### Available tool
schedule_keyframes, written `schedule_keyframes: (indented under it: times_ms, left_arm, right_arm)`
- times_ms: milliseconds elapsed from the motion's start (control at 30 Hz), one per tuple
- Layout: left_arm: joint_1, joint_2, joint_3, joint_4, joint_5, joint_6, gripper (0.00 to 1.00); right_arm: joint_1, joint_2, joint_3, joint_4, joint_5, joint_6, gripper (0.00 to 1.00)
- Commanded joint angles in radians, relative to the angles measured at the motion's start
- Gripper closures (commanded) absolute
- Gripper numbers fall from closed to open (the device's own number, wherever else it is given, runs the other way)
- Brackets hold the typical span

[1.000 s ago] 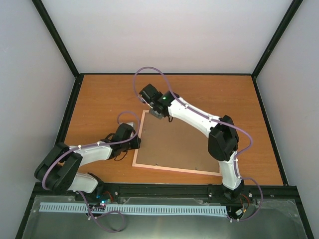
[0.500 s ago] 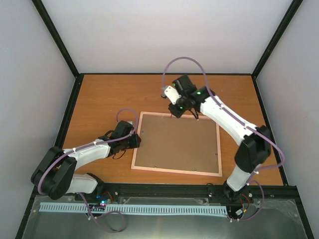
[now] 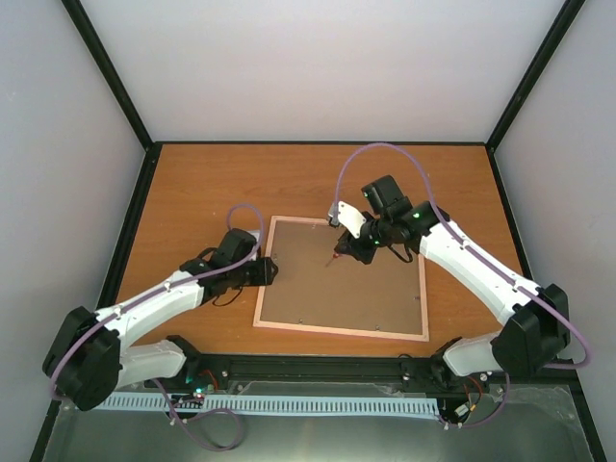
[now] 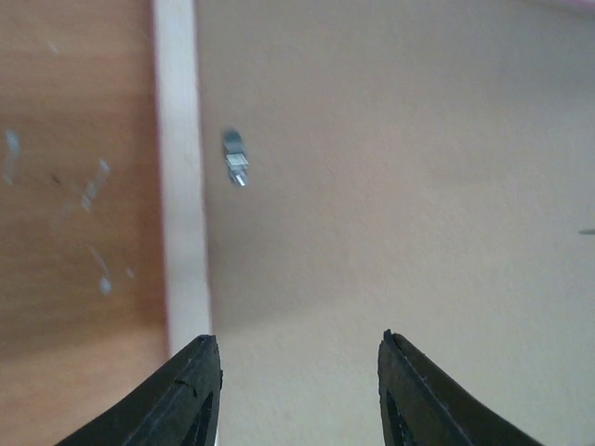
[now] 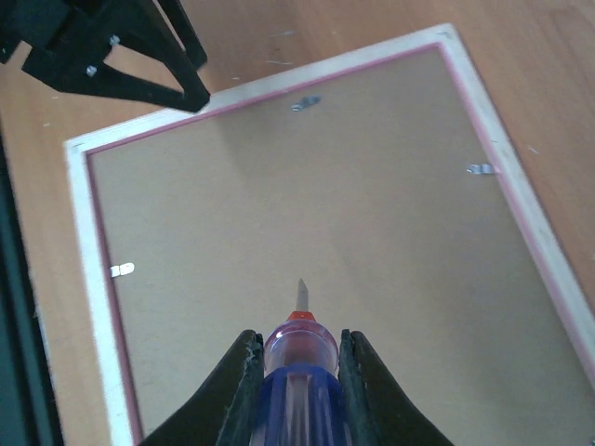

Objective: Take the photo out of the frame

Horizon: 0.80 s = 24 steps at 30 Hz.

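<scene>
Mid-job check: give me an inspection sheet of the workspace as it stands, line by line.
Surface: wooden table, light scuff marks beside the frame's left edge.
Job's things: frame lies flat, brown back up, with small metal tabs near its edges; photo not visible.
Clutter: nothing seen.
Grippers: left gripper open over the frame's left edge, holding nothing; right gripper shut on a screwdriver, tip pointing at the back board, contact unclear.
Cables: a purple cable arcs over each arm.
Surroundings: white walls, black corner posts.
</scene>
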Motion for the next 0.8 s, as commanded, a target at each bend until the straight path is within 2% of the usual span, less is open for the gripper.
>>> schedule_keyframes:
  times_ms: [0,100,200,333,467,533,600,767]
  left_arm:
    - [-0.078,-0.062,0.001,-0.174,0.000,-0.101,0.53]
    - [-0.103,-0.118,-0.028,-0.248,-0.055,-0.193,0.53]
    - [-0.106,-0.148,-0.062,-0.239,-0.071,-0.259,0.50]
    - [-0.106,-0.070,-0.066,-0.184,-0.124,-0.267,0.49]
    - [-0.105,0.028,-0.053,-0.070,-0.107,-0.212,0.51]
    - [-0.099,0.084,-0.039,-0.040,-0.107,-0.190,0.56]
    - [-0.080,0.141,-0.017,-0.032,-0.112,-0.170,0.65]
    - [0.024,0.256,0.049,-0.007,-0.102,-0.061,0.81]
  right_arm:
    - [-0.006,-0.052,-0.038,0.025,-0.126,-0.046,0.97]
    - [-0.006,-0.054,-0.042,0.007,-0.146,-0.074,0.97]
    - [-0.006,-0.063,-0.054,-0.007,-0.193,-0.095,0.97]
    - [-0.005,-0.086,-0.098,0.025,-0.212,-0.099,0.97]
    - [-0.007,-0.095,-0.110,0.026,-0.205,-0.107,0.97]
    - [-0.007,-0.100,-0.124,0.040,-0.198,-0.109,0.97]
    - [-0.008,-0.105,-0.136,0.052,-0.189,-0.103,0.97]
    - [-0.020,-0.149,-0.175,0.097,-0.181,-0.089,0.97]
